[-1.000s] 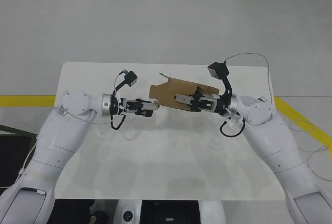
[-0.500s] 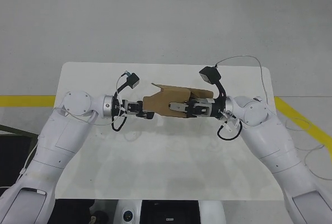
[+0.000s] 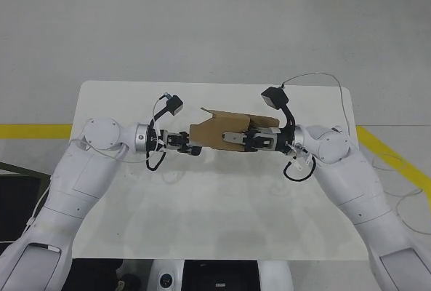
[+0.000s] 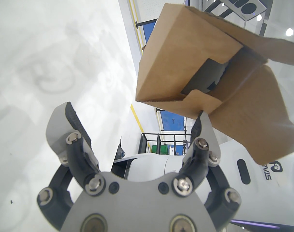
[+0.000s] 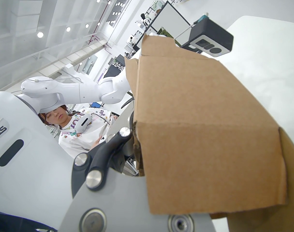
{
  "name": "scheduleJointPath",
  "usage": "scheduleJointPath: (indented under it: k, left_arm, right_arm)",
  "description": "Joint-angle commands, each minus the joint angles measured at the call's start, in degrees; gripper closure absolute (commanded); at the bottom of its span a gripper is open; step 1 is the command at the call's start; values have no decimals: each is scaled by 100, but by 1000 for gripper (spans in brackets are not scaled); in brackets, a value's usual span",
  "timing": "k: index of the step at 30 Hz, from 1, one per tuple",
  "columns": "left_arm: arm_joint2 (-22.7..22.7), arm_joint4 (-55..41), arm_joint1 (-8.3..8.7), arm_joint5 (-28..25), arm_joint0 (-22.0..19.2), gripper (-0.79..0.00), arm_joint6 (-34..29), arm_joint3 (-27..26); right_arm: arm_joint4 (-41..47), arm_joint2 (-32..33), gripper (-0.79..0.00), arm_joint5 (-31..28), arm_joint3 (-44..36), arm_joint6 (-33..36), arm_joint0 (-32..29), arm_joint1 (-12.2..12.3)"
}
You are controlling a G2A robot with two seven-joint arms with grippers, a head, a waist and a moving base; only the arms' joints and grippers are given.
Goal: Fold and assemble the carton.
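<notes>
A brown carton (image 3: pixel 216 132), partly folded with loose flaps at both ends, is held above the white table (image 3: pixel 200 211) near its far middle. My right gripper (image 3: pixel 234 137) is shut on one of its walls, one finger lying along the top face. In the right wrist view the carton (image 5: pixel 197 121) hides the fingertips. My left gripper (image 3: pixel 194 148) is open at the carton's other end. In the left wrist view this gripper (image 4: pixel 135 121) sits just under the carton (image 4: pixel 171 68), with one fingertip (image 4: pixel 202 121) against the edge of an end flap and nothing between the fingers.
The table's far edge (image 3: pixel 215 84) runs close behind the carton. A wide bare stretch of table lies toward the robot. Each arm's wrist camera (image 3: pixel 173 103) sticks up beside the carton.
The right gripper has carried the carton left and slightly nearer, up to the left gripper. The left gripper moved a little toward the carton and stays open.
</notes>
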Motion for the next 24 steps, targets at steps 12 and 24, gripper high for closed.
scheduleJointPath:
  k: [12, 24]
  left_arm:
    - [-328, -88, 59, -15, 18, -785, 331, 61]
    - [-180, -107, 41, 77, 32, -785, 132, 68]
  right_arm:
    - [-251, 51, 0, 377, -346, 434, -402, 110]
    - [-121, -67, 0, 299, -298, 297, -295, 47]
